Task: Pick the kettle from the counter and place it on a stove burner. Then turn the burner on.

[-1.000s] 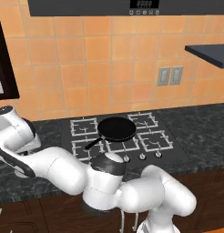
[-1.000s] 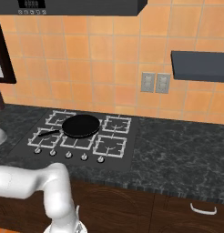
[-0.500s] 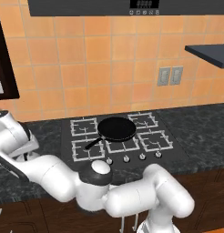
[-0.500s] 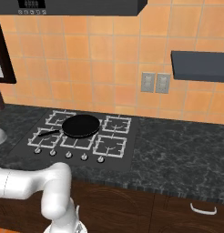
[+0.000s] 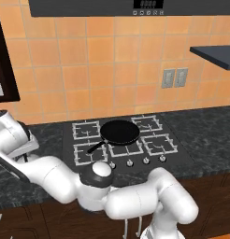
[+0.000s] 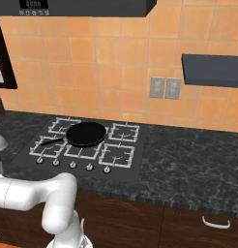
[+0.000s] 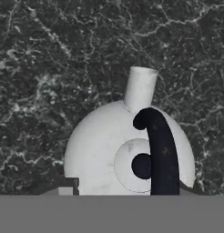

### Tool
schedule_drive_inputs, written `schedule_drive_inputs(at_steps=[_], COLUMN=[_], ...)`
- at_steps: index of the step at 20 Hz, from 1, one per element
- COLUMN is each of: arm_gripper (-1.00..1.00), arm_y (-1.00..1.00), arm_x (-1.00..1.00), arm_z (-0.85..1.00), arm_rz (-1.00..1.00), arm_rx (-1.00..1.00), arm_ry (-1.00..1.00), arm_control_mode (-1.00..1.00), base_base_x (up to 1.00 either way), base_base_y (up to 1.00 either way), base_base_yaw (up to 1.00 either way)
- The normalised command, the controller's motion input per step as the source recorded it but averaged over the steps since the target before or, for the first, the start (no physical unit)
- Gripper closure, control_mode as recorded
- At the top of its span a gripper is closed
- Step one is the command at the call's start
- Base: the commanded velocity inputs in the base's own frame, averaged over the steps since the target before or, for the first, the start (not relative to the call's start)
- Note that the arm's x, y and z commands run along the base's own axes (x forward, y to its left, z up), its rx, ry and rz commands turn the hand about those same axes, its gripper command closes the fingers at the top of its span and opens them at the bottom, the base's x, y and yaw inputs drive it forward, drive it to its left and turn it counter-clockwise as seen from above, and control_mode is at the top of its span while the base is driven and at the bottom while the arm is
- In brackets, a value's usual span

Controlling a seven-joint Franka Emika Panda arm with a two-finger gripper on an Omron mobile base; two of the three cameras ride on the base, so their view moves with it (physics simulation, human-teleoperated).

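The counter (image 5: 205, 133) is a long dark marbled stone worktop with brown cabinet fronts below. A black cooktop (image 6: 140, 152) is set into it, carrying square wire grates, and a round black frying pan (image 6: 85, 134) sits on them. The kettle (image 7: 109, 150) stands directly on the marbled stone, apparently upright, seen from above in the hand view.

Bare counter (image 7: 50, 54) around kettle (image 7: 104, 150)

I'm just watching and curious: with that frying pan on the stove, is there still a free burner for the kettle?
Yes. The frying pan sits over the middle of the cooktop, but the burner at front right and others are bare. The kettle stands on the counter below the hand.
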Motion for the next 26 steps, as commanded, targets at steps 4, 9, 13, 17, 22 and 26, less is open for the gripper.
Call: schedule_drive_inputs(at_steps=[4, 9, 13, 17, 22, 26], arm_gripper=[1.0, 1.0, 1.0, 1.0, 1.0, 1.0], arm_y=[-0.26, -0.77, -1.0, -1.0, -1.0, -1.0], arm_x=[0.0, -0.32, -0.61, -0.39, -0.13, 0.0], arm_z=[-0.04, 0.09, 0.71, 0.84, 0.69, 0.46], arm_rz=[0.0, 0.0, 0.0, 0.0, 0.0, 0.0], arm_rx=[0.0, 0.0, 0.07, 0.08, 0.08, 0.09], arm_ry=[-0.06, -0.28, -0.57, -0.56, -0.49, -0.4], arm_control_mode=[-1.0, -1.0, -1.0, -1.0, -1.0, -1.0], base_base_x=[0.0, 0.0, 0.0, 0.0, 0.0, 0.0], base_base_y=[0.0, 0.0, 0.0, 0.0, 0.0, 0.0], base_base_yaw=[0.0, 0.0, 0.0, 0.0, 0.0, 0.0])
